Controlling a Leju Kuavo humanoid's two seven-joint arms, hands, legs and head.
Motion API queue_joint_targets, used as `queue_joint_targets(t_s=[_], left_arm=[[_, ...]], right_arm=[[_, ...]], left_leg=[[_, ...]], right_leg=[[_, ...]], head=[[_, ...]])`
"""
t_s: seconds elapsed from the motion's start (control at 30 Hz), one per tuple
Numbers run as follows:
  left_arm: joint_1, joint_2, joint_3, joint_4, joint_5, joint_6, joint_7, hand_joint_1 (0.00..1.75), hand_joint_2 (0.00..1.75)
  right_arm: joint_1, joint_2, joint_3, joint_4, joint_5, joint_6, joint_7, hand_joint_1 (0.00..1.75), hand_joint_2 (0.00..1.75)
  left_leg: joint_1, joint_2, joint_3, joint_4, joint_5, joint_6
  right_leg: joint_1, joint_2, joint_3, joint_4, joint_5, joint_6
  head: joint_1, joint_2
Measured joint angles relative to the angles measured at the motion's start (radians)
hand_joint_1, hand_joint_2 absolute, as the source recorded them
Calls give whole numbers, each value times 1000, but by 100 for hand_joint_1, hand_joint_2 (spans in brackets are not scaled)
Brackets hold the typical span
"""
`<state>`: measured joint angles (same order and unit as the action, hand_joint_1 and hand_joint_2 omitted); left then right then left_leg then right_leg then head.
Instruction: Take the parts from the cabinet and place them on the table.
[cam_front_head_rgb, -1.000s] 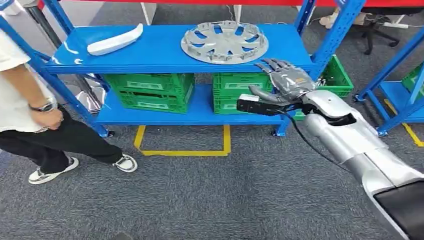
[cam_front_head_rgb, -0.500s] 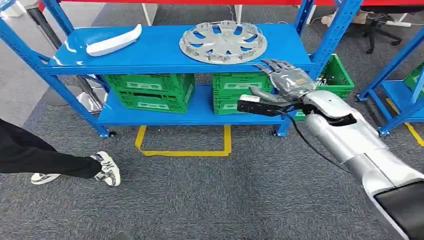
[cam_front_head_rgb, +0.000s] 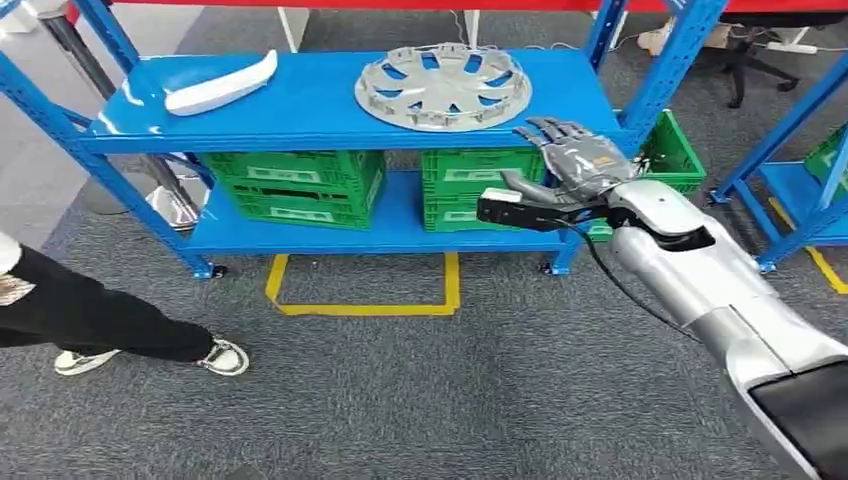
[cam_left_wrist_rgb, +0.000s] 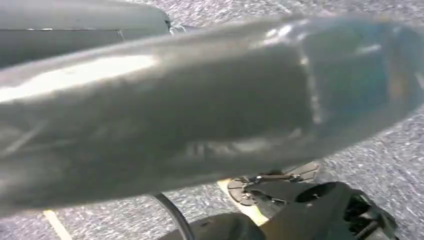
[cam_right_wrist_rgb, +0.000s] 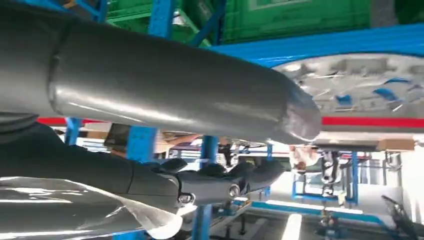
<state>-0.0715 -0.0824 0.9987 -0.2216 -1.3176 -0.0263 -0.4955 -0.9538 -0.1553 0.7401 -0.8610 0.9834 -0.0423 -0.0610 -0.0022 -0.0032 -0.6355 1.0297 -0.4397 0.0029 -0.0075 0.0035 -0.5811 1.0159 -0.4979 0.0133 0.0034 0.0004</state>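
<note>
One hubcap (cam_front_head_rgb: 441, 86) lies just beyond the empty right hand (cam_front_head_rgb: 572, 160).

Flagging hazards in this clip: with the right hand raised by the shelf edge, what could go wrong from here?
1. The right hand, open, is level with the blue shelf edge and could knock it while reaching for the hubcap.
2. The hubcap is wide and flat, so a one-handed hold may slip.
3. A person's leg is near the rack; turning with a part could come close to them.
</note>
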Motion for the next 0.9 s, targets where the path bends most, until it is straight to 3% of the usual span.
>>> queue_joint_targets(t_s=[0.03, 0.07, 0.1, 0.2, 0.23, 0.27, 0.3, 0.37, 0.4, 0.43, 0.53, 0.6, 0.73, 0.8, 0.83, 0.87, 0.9], left_arm=[[0, 0, 0, 0, 0, 0, 0, 0, 0], [0, -2, 0, 0, 0, 0, 0, 0, 0], [-2, -2, 0, 0, 0, 0, 0, 0, 0], [-4, -2, 0, 0, 0, 0, 0, 0, 0], [-3, -2, 0, 0, 0, 0, 0, 0, 0], [-2, -2, 0, 0, 0, 0, 0, 0, 0], [-1, -3, 0, 0, 0, 0, 0, 0, 0], [0, -3, 0, 0, 0, 0, 0, 0, 0], [-1, -2, 0, 0, 0, 0, 1, 0, 0], [-3, -2, 0, 0, 0, 0, 1, 0, 0], [-3, -2, 0, 0, -1, 0, 6, 0, 0], [-3, 1, 0, 0, -1, 0, 8, 0, 0], [-3, 0, 0, 0, -1, 0, 8, 0, 0], [-3, -1, 0, 0, -1, 0, 8, 0, 0], [-3, -2, -1, 0, -2, 2, 11, 0, 0], [1, -2, 0, 0, -2, 3, 11, 0, 0], [1, -2, -1, 0, -2, 3, 11, 0, 0]], right_arm=[[-2, 0, -1, 0, 0, 0, 0, 0, 0], [-2, 0, -2, -1, 0, -1, 0, 0, 0], [-6, 0, -3, 0, -1, -1, 0, 0, 0], [3, -1, -3, 2, -1, 0, -1, 0, 0], [6, -2, -3, 3, -1, 0, -1, 0, 0], [8, -2, -3, 3, -1, 0, -1, 0, 0], [8, -2, -3, 4, -1, 0, -1, 0, 0], [6, -2, -5, 4, -1, 0, -1, 0, 0], [4, -2, -4, 5, -1, 0, -2, 0, 0], [3, -2, -3, 5, -1, 0, -3, 0, 0], [8, -3, -5, 5, 0, 0, -3, 0, 0], [8, -4, -9, 5, 1, 0, -3, 0, 0], [8, -4, -10, 5, 1, 0, -3, 0, 0], [6, -4, -10, 4, 1, 0, -3, 0, 0], [11, -4, -6, 5, 2, 1, -6, 0, 0], [18, -4, -6, 5, 3, 0, -10, 0, 0], [18, -4, -6, 5, 3, 0, -12, 0, 0]], left_leg=[[5, 0, 9, -15, 4, 6], [7, 0, 18, -24, 6, 9], [8, 1, 21, -26, 5, 14], [8, 1, 23, -26, -1, 23], [8, 0, 25, -25, -3, 23], [8, 0, 29, -25, -7, 22], [9, -1, 35, -24, -12, 20], [11, -1, 49, -19, -29, 10], [5, -2, 50, -14, -37, 2], [5, -3, 46, -6, -40, -3], [5, -1, 54, -10, -47, -13], [7, 0, 51, 2, -56, -20], [7, 0, 50, 8, -57, -21], [7, 1, 36, 43, -69, -25], [9, 1, -104, 287, -142, -30], [6, 1, -126, 255, -63, -20], [2, 1, -103, 175, 1, -12]], right_leg=[[1, 0, 4, -1, -5, 9], [-1, 0, -7, 11, -20, 11], [-1, 1, -31, 56, -44, 12], [-2, 0, -159, 284, -119, 18], [-2, 0, -186, 315, -114, 20], [-4, 0, -187, 297, -83, 22], [-5, -1, -165, 235, -34, 23], [-7, -6, -88, 61, 66, 24], [-3, -7, -61, 37, 46, 25], [-3, -4, -49, 7, 32, 13], [-3, -1, -45, 16, 24, -6], [-7, -1, -34, 12, 20, -13], [-7, 0, -32, 12, 18, -15], [-7, -1, -25, 12, 14, -22], [-2, 0, 3, 13, -6, -29], [0, 3, 29, 13, -26, -28], [0, 4, 41, 12, -35, -28]], head=[[1, 0], [2, 0], [5, 0], [6, 0], [5, 0], [5, 0], [5, 0], [5, 0], [5, 0], [6, 0], [3, 0], [2, 0], [1, 0], [-3, 0], [-5, 0], [-4, 0], [-4, 0]])
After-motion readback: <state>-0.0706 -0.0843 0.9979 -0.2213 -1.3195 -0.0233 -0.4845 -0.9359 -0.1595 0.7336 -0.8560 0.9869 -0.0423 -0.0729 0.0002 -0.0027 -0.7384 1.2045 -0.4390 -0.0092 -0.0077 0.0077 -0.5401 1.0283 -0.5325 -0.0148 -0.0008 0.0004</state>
